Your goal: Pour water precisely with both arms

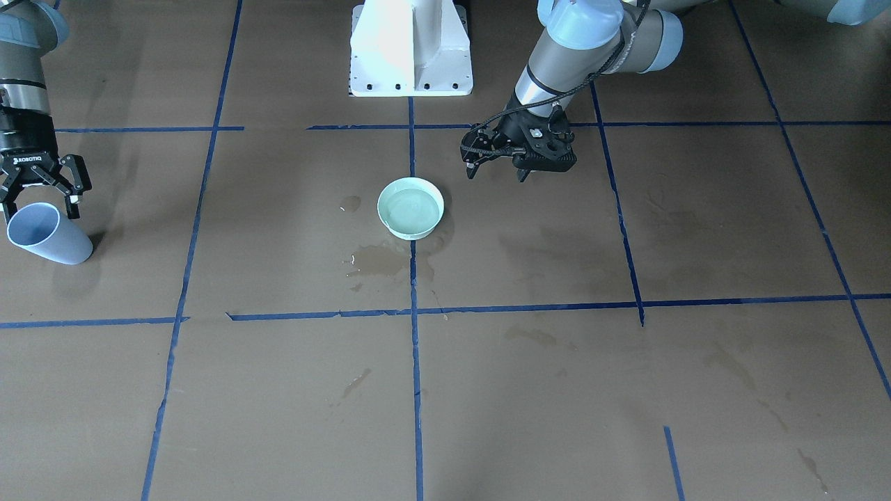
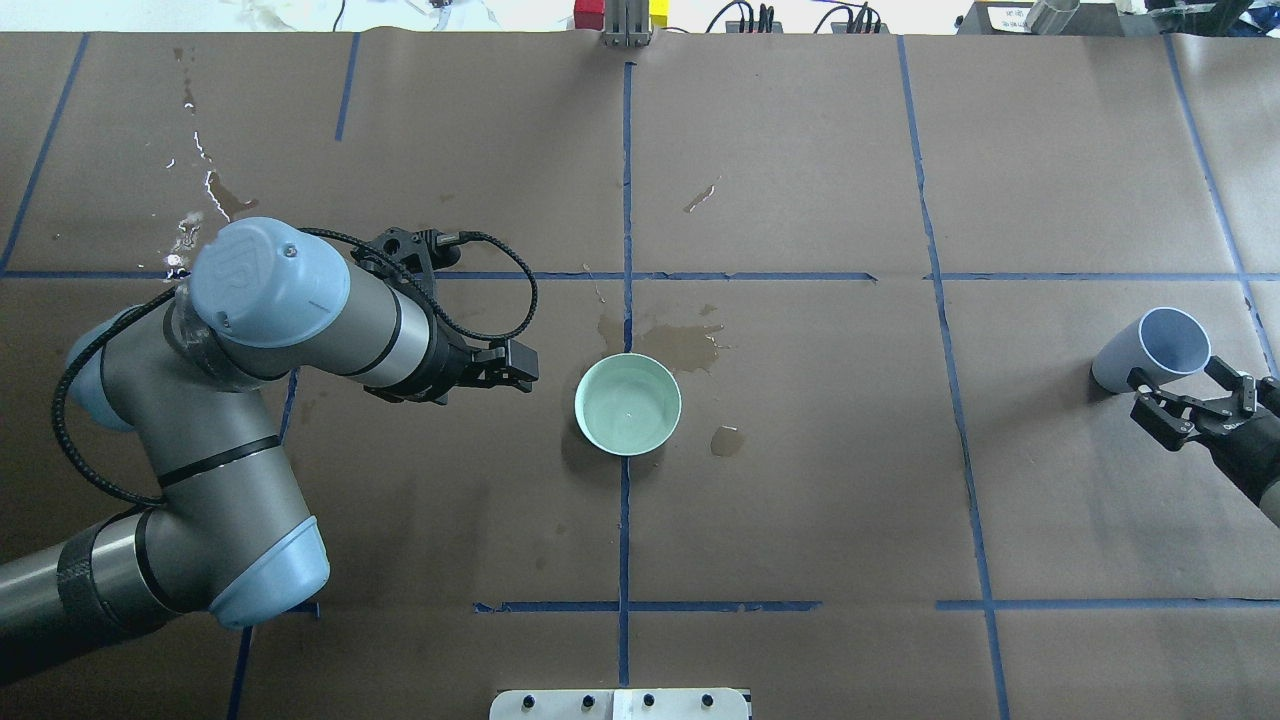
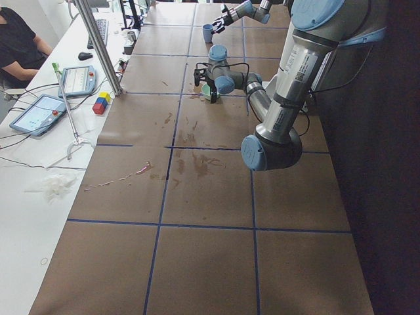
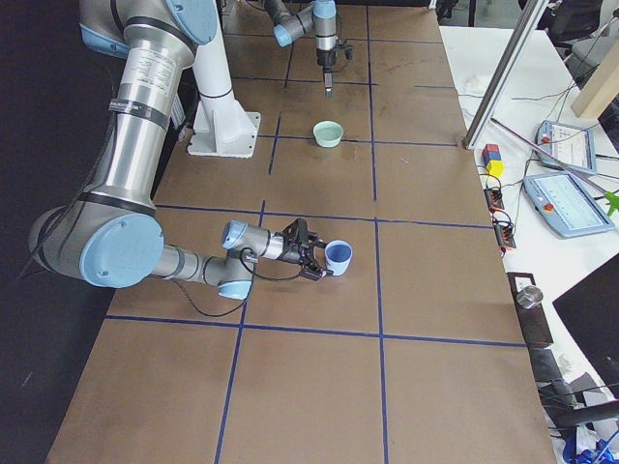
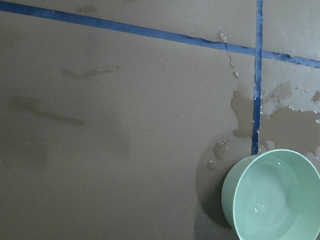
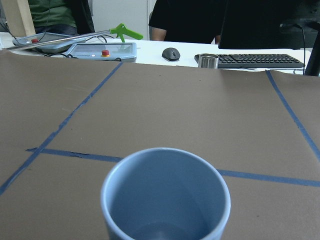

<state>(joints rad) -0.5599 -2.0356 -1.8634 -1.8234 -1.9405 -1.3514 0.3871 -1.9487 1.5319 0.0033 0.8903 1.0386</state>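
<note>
A mint-green bowl [image 1: 407, 234] stands at the table's middle, with water [image 5: 265, 205] showing as a faint sheen inside it. My left gripper [image 1: 497, 174] is open and empty, hovering low beside the bowl on the robot's left; it also shows in the overhead view [image 2: 520, 368]. A pale blue cup [image 1: 59, 240] stands upright at the table's far right, its mouth near my right gripper [image 1: 40, 207]. That gripper is wide open, with its fingertips just at the cup's rim [image 2: 1175, 315]. The right wrist view looks into the cup [image 6: 165, 200], and I see no water in it.
Spilled puddles [image 1: 379, 259] wet the brown paper beside the bowl, with more wet stains [image 2: 200, 190] at the far left. The white pedestal base [image 1: 411, 49] stands behind the bowl. Tablets, a keyboard [image 6: 260, 60] and people sit beyond the table's far edge.
</note>
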